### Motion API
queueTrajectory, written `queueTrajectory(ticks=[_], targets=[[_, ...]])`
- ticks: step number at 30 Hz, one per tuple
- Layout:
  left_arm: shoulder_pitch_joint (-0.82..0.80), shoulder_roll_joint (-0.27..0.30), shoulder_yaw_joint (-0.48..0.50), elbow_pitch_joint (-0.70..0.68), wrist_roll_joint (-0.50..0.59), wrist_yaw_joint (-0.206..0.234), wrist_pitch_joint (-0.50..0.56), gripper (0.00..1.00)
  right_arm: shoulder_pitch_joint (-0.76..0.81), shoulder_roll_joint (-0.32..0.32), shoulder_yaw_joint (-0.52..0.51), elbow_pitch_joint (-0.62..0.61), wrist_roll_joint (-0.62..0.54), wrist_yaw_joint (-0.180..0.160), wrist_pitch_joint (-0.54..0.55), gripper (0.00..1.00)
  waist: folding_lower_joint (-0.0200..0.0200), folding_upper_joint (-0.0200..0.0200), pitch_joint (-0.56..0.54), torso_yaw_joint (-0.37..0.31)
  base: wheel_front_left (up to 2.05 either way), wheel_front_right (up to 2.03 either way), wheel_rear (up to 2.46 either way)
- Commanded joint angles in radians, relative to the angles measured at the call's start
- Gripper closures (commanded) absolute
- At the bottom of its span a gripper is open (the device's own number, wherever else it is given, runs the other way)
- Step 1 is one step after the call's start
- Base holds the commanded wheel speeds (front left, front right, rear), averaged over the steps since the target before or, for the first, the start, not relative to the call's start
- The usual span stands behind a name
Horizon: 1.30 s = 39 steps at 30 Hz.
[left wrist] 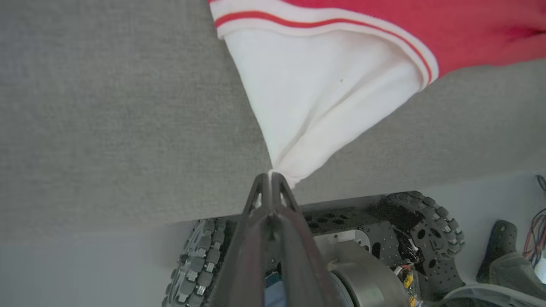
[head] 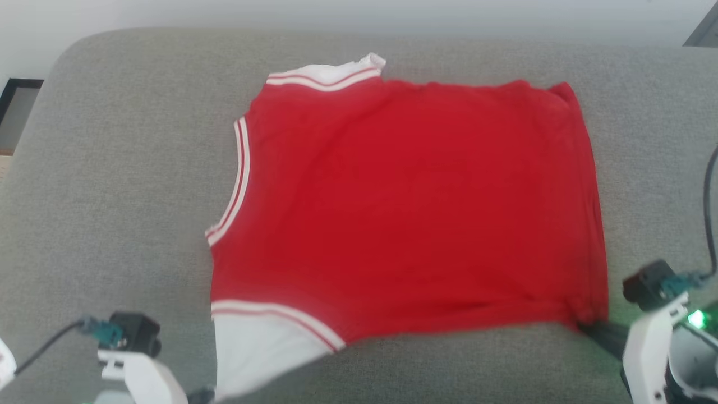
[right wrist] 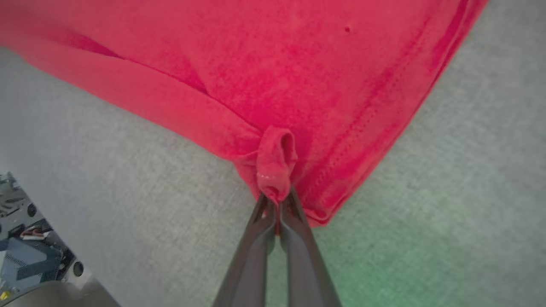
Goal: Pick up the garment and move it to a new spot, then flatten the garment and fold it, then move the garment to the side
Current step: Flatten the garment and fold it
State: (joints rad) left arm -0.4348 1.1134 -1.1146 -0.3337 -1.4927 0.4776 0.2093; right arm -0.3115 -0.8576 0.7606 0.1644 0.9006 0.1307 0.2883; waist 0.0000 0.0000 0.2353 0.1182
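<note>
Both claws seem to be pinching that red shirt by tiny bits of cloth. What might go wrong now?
1. The left gripper pinches only the very tip of the white sleeve of the red jersey-style T-shirt; it may slip out.
2. The right gripper holds a small bunched fold at the red hem corner, so pulling may leave creases.

White wrists (head: 143,375), teal cable plugs (head: 106,332), dark fingers (right wrist: 251,264).

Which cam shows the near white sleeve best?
Left wrist view: the white sleeve is large and sharp, drawn to a point in the shut left gripper. Head view has it smaller, at the bottom edge. Right wrist view gives a red corner of the garment, pinched by the right gripper.
</note>
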Motion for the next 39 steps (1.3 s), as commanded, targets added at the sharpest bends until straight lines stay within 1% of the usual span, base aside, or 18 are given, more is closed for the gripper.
queueTrajectory(ticks=[1,3,5,8,11,15,17,19,21,25,28,30,35,37,38,39], targets=[[0.021,0.011,0.0,-0.015,-0.01,0.017,-0.004,1.0,0.056,-0.008,0.012,-0.005,0.008,0.0,0.03,1.0,0.0,0.0,0.002,-0.002,0.0,0.0,0.0],[0.043,0.032,0.001,-0.053,-0.036,0.054,-0.006,1.0,0.1,-0.026,-0.011,-0.044,0.021,0.0,0.06,1.0,0.0,0.0,0.007,-0.004,0.0,0.0,0.0],[0.059,0.055,-0.011,-0.092,-0.036,0.085,0.013,1.0,0.143,-0.041,-0.04,-0.076,0.037,0.0,0.094,1.0,0.0,0.0,0.013,-0.007,0.0,0.0,0.0],[0.041,0.081,0.008,-0.142,-0.018,0.113,-0.005,1.0,0.183,-0.053,-0.105,-0.12,0.031,-0.001,0.117,1.0,0.0,0.0,0.022,-0.011,0.0,0.0,0.0],[-0.003,0.113,0.034,-0.174,0.022,0.124,-0.025,1.0,0.197,-0.039,-0.193,-0.143,0.001,-0.002,0.114,1.0,0.0,0.0,0.028,-0.019,0.0,0.0,0.0],[-0.094,0.153,0.072,-0.185,0.112,0.105,-0.016,1.0,0.183,0.008,-0.29,-0.183,-0.06,-0.001,0.129,1.0,0.0,0.0,0.037,-0.035,0.0,0.0,0.0],[-0.155,0.165,0.088,-0.17,0.167,0.077,0.004,1.0,0.163,0.039,-0.331,-0.196,-0.094,-0.001,0.146,1.0,0.0,0.0,0.043,-0.046,0.0,0.0,0.0],[-0.22,0.157,0.106,-0.143,0.211,0.038,0.03,1.0,0.137,0.067,-0.362,-0.207,-0.134,-0.001,0.164,1.0,0.0,0.0,0.049,-0.055,0.0,0.0,0.0],[-0.291,0.145,0.118,-0.099,0.267,-0.011,0.061,1.0,0.103,0.096,-0.379,-0.214,-0.169,-0.001,0.182,1.0,0.0,0.0,0.058,-0.065,0.0,0.0,0.0],[-0.412,0.07,0.123,0.035,0.336,-0.117,0.121,1.0,0.021,0.143,-0.384,-0.191,-0.227,-0.001,0.211,1.0,0.0,0.0,0.077,-0.084,0.0,0.0,0.0],[-0.484,-0.003,0.117,0.162,0.364,-0.188,0.156,1.0,-0.046,0.175,-0.368,-0.149,-0.254,-0.001,0.22,1.0,0.0,0.0,0.094,-0.096,0.0,0.0,0.0],[-0.52,-0.053,0.102,0.248,0.375,-0.234,0.178,1.0,-0.094,0.193,-0.353,-0.115,-0.282,-0.001,0.205,1.0,0.0,0.0,0.106,-0.102,0.0,0.0,0.0],[-0.574,-0.169,0.069,0.467,0.372,-0.323,0.222,1.0,-0.194,0.234,-0.276,-0.026,-0.305,-0.001,0.183,1.0,0.0,0.0,0.136,-0.116,0.0,0.0,0.0],[-0.582,-0.209,0.062,0.543,0.359,-0.351,0.23,1.0,-0.231,0.244,-0.243,0.016,-0.3,-0.001,0.174,1.0,0.0,0.0,0.146,-0.118,0.0,0.0,0.0],[-0.584,-0.225,0.052,0.58,0.361,-0.368,0.238,1.0,-0.247,0.247,-0.223,0.039,-0.298,-0.001,0.172,1.0,0.0,0.0,0.149,-0.118,0.0,0.0,0.0],[-0.584,-0.225,0.052,0.58,0.361,-0.368,0.238,1.0,-0.247,0.247,-0.223,0.039,-0.298,-0.001,0.172,1.0,0.0,0.0,0.149,-0.118,0.0,0.0,0.0]])
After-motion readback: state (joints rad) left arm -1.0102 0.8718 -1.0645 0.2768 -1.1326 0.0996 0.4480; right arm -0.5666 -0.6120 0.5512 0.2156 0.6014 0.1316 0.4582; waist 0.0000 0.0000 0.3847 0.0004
